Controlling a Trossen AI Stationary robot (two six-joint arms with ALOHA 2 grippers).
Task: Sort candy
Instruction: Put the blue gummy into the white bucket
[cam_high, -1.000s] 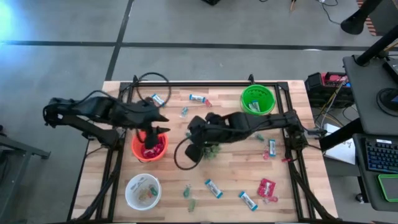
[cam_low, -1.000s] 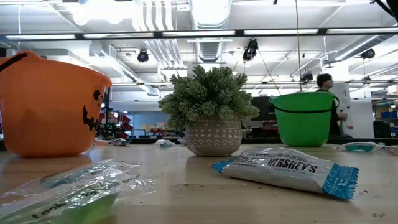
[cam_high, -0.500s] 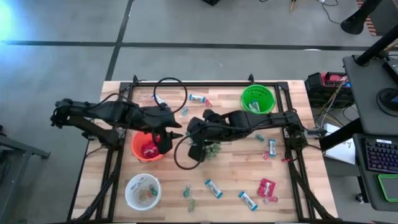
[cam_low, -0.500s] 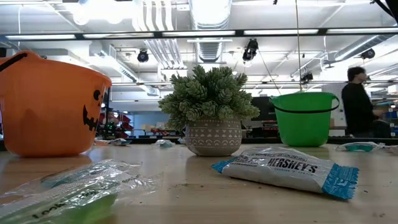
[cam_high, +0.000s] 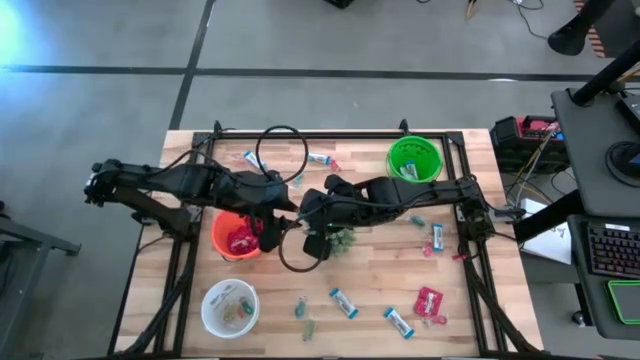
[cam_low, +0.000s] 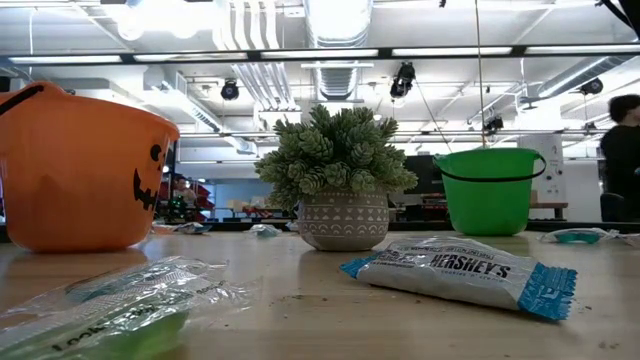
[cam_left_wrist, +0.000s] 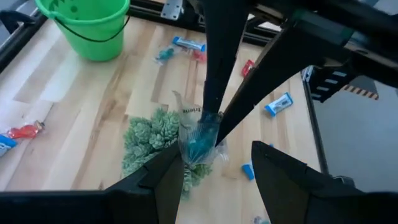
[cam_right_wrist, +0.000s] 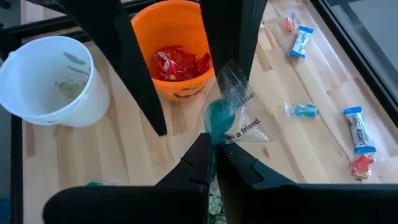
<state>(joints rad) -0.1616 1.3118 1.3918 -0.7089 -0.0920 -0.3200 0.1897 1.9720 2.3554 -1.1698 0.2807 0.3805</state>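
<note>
Holding a clear crinkly packet with a teal sweet inside (cam_right_wrist: 225, 118) pinched between its closed fingers, the right gripper (cam_right_wrist: 211, 144) is hanging above the middle of the pale wooden table (cam_high: 380, 275), just over the small spiky green plant (cam_left_wrist: 152, 140) and beside the orange pumpkin-faced bucket (cam_right_wrist: 175, 46) that is already carrying red packets (cam_right_wrist: 177, 63). The left gripper (cam_left_wrist: 217, 171) is facing it with its fingers partly open and nothing between them, the packet sitting just ahead of the gap — what looks like a hand-over in the making.

To do this well, the left gripper should be closing on the wrapper's free end, clear of the right one's fingertips, and the right should be letting go only once that grip is firm — the film is slippery and light. The white plastic bucket (cam_right_wrist: 46, 84) is holding pale greenish pieces, so it seems the likely home for this one. The green bucket (cam_high: 414, 159) is sitting at the far edge, and blue-and-white bars (cam_high: 343, 302) and other sweets are lying scattered over the table.
</note>
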